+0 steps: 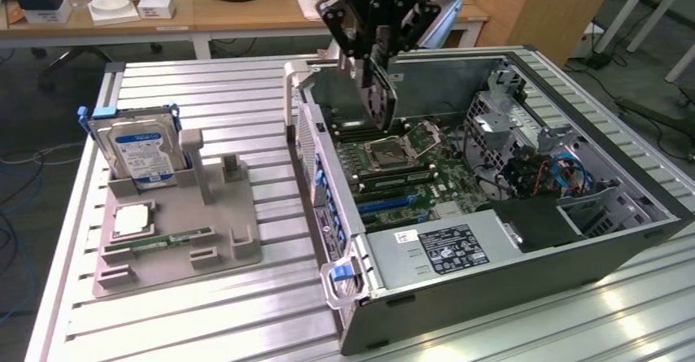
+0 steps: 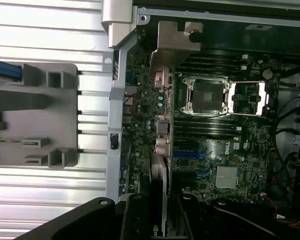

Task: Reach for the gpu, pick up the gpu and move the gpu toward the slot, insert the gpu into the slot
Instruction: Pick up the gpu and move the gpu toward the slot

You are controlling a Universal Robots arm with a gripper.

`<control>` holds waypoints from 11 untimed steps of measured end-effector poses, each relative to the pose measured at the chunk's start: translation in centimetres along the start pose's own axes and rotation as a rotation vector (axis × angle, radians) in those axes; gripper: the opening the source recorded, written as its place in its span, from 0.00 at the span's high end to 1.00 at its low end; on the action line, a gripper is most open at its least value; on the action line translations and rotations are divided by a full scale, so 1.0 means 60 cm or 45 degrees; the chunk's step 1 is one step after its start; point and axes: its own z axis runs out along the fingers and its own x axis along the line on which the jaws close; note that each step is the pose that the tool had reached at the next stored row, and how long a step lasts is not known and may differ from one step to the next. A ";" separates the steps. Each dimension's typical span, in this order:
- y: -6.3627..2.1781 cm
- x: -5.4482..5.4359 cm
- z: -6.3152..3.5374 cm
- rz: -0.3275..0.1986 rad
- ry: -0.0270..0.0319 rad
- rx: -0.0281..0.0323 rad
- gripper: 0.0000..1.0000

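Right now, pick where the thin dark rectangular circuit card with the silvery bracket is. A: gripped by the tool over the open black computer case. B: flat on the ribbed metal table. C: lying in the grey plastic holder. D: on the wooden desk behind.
A: the tool is clamped on the thin dark rectangular circuit card, holding it upright over the open black computer case.
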 end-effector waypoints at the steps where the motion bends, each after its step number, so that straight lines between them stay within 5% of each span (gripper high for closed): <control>1: 0.000 -0.008 0.001 0.000 0.0000 0.0001 0.74; 11: -0.003 -0.082 0.008 0.000 0.0000 0.0000 0.74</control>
